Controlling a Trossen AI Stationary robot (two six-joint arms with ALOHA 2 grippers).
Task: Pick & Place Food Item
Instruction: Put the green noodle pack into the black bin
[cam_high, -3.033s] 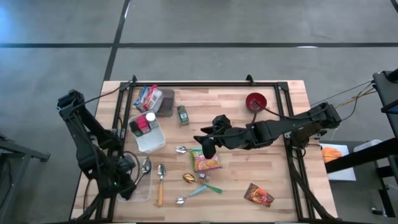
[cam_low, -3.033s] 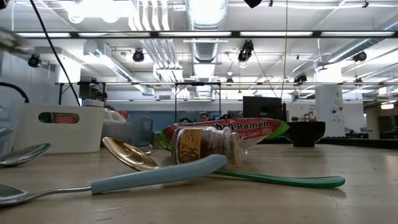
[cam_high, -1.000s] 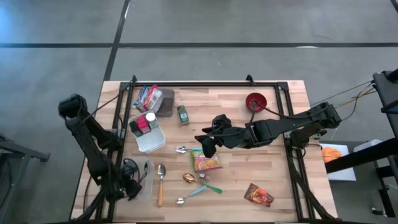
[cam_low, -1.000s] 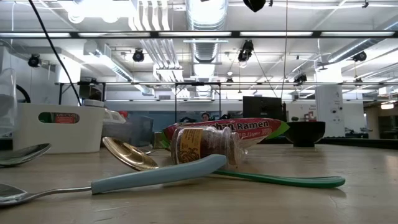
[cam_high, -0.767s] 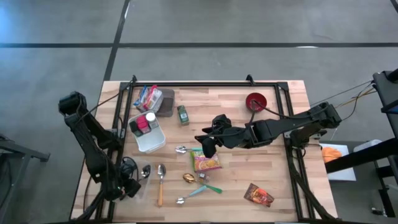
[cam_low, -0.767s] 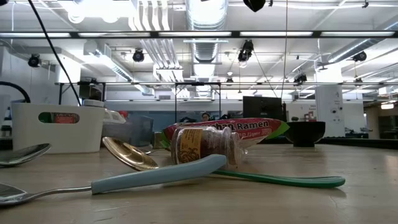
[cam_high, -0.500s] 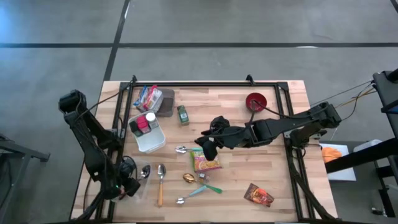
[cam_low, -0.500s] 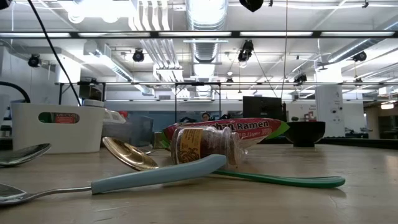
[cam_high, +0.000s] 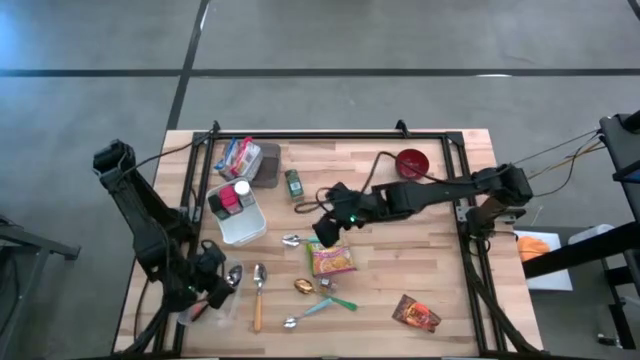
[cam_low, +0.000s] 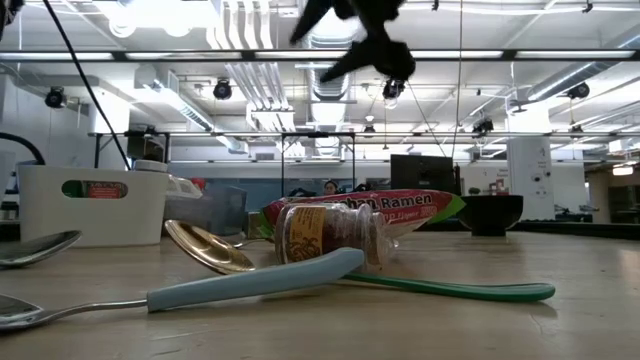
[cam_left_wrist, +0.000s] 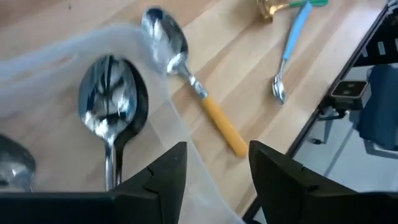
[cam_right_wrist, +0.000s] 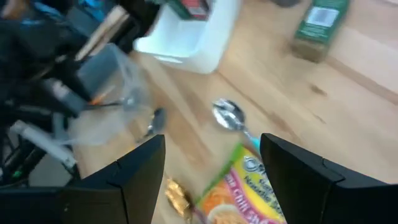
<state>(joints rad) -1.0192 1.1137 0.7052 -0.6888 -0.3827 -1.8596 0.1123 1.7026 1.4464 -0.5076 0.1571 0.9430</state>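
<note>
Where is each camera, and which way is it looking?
High view: above the table, looking straight down; both arms show, left gripper near the front left corner, right gripper mid-table.
Low view: at table-top height, looking level across; an arm hangs in from above.
Left wrist view: on the left arm, looking down at spoons; its fingers show, open.
Right wrist view: on the right arm, looking down; its fingers show, open.
Shared: the ramen packet appears in high, low and right wrist views.
</note>
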